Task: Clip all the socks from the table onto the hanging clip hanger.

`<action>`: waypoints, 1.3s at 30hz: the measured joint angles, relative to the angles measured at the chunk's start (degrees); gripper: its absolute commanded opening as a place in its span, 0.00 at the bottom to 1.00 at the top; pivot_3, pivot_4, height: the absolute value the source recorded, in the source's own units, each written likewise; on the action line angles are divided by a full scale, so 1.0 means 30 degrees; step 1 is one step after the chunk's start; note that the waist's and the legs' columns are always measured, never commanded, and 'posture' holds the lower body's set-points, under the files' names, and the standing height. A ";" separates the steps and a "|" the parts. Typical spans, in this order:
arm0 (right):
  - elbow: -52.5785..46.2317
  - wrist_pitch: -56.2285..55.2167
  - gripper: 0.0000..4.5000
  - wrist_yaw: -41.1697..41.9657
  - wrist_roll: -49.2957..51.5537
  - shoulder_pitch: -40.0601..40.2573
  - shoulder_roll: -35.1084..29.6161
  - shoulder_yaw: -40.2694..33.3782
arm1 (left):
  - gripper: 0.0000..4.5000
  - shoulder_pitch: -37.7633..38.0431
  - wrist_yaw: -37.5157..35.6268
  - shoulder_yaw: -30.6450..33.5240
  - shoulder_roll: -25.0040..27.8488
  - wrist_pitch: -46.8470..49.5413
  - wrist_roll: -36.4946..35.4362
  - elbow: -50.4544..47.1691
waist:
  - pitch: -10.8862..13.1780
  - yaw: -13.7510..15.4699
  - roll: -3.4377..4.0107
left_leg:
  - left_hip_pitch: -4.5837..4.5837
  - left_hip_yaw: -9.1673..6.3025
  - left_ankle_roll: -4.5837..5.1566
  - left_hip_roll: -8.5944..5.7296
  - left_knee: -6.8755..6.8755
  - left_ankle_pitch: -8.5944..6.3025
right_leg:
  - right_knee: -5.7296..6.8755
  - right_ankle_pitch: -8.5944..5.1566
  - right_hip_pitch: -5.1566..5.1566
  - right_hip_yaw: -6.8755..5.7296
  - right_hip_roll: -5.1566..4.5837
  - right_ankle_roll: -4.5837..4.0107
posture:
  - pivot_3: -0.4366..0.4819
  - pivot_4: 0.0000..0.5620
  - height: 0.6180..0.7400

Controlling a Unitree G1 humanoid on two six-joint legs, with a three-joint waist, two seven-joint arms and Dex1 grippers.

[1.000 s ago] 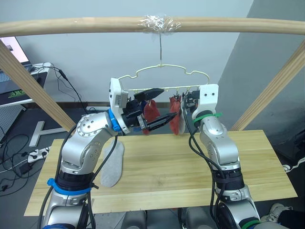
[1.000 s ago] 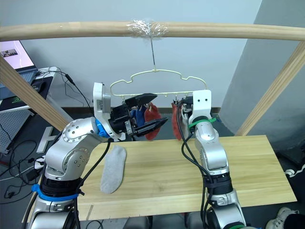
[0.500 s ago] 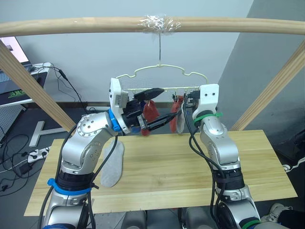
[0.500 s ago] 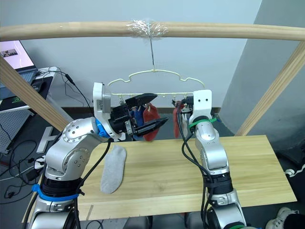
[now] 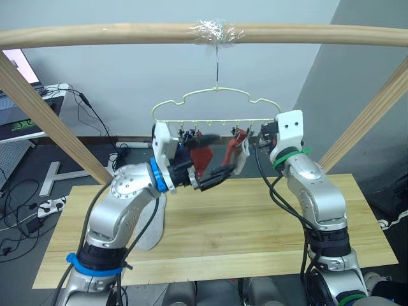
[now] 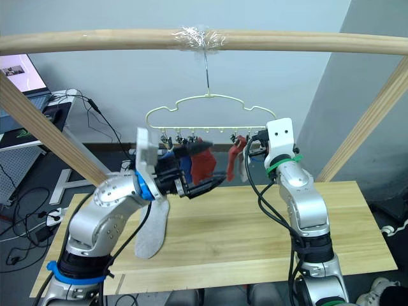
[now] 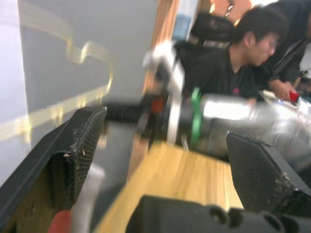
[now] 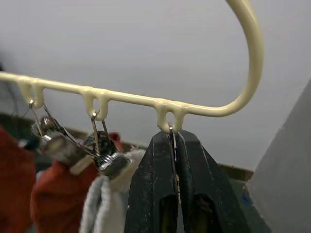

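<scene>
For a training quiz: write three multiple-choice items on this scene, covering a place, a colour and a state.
1. Where does the unhung light grey ankle sock lie? A on the light wooden plank table; B on the floor; C over the pole.
2. What colour is the hung sock nearest the right pincer? A blue; B light grey; C rust red.
3. How is the right pincer? A wide open; B holding a sock; C shut on the pale yellow-green wire clip hanger.
Key: 1 A, it lies on the planks; 2 B, pale knit hangs beside it; 3 C, closed under the end loop.
</scene>
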 measured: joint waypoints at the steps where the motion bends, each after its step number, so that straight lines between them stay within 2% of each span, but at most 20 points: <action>1: -0.0359 0.0488 0.01 0.0068 0.0255 0.0076 0.0060 0.0005 | 1.00 0.0646 0.0386 -0.0004 -0.0047 -0.0461 0.0743 0.0883 | -0.0023 -0.0059 0.0005 | 0.0005 0.0002 0.0000 0.0000 0.0000 0.0000 | 0.0006 0.0000 0.0000 0.0003 0.0000 0.0000 | 0.47 0.20 1.00; 4: -0.1177 0.1785 0.01 0.0144 0.0526 0.0059 -0.0030 -0.0019 | 1.00 0.2332 0.1315 0.0021 0.0170 -0.1972 0.2808 0.3951 | -0.0054 -0.0295 -0.0009 | 0.0001 0.0001 -0.0001 -0.0001 0.0011 0.0000 | 0.0005 0.0000 0.0000 0.0001 0.0000 -0.0001 | 0.44 0.21 1.00; 8: -0.2102 0.3498 0.01 0.0332 0.1125 -0.0101 -0.0362 -0.0221 | 1.00 0.3192 0.3124 0.0715 0.0634 -0.4310 0.5216 0.7925 | -0.0079 -0.0436 -0.0051 | -0.0002 0.0001 0.0000 -0.0006 0.0029 0.0000 | 0.0001 0.0001 0.0007 0.0000 -0.0006 -0.0001 | 0.43 0.22 1.00; 11: -0.2516 0.4259 0.01 0.0370 0.1258 -0.0323 -0.0712 -0.0466 | 1.00 0.3197 0.4216 0.1024 0.0806 -0.4689 0.6313 1.0123 | -0.0107 -0.0492 -0.0076 | -0.0001 0.0001 0.0000 -0.0014 0.0025 0.0000 | -0.0004 0.0001 0.0013 -0.0003 -0.0012 -0.0001 | 0.45 0.23 1.00; 14: -0.2652 0.4806 0.01 0.0398 0.1523 -0.0467 -0.0771 -0.0702 | 1.00 0.2902 0.4197 0.0881 0.0630 -0.3886 0.6600 1.1713 | -0.0114 -0.0501 -0.0089 | -0.0007 -0.0007 0.0001 -0.0014 0.0024 -0.0001 | -0.0003 0.0001 0.0014 -0.0019 -0.0012 0.0000 | 0.45 0.23 1.00; 20: -0.2444 0.5358 0.01 0.0492 0.1950 -0.0930 -0.0817 -0.0939 | 1.00 0.1718 0.4190 0.0788 0.0309 -0.2340 0.6971 1.2461 | -0.0114 -0.0535 -0.0092 | -0.0001 -0.0008 0.0001 -0.0011 0.0020 -0.0001 | 0.0007 0.0002 0.0014 -0.0020 -0.0010 0.0001 | 0.51 0.26 1.00; 27: -0.2344 0.5742 0.01 0.0492 0.2168 -0.1223 -0.0849 -0.1420 | 1.00 0.1688 0.4530 0.0256 -0.0240 -0.1389 0.7733 1.2307 | -0.0114 -0.0503 -0.0092 | -0.0004 -0.0019 0.0004 -0.0006 0.0000 -0.0002 | 0.0001 0.0001 0.0013 -0.0031 -0.0011 0.0001 | 0.53 0.27 1.00; 33: -0.2383 0.5958 0.01 0.0485 0.2521 -0.1195 -0.0883 -0.1416 | 1.00 0.2742 0.5447 0.0387 -0.0204 -0.0524 0.8138 1.0761 | -0.0114 -0.0486 -0.0092 | -0.0001 -0.0017 0.0003 -0.0007 0.0005 -0.0002 | 0.0006 0.0001 0.0014 -0.0025 -0.0013 0.0000 | 0.54 0.27 1.00; 39: -0.2558 0.6068 0.01 0.0489 0.2688 -0.1093 -0.1178 -0.1422 | 1.00 0.3594 0.5869 0.1874 -0.0145 0.0346 0.7431 0.7669 | -0.0112 -0.0385 -0.0095 | -0.0006 -0.0018 0.0003 -0.0009 0.0001 -0.0002 | 0.0001 0.0001 0.0014 -0.0026 -0.0025 0.0001 | 0.58 0.27 1.00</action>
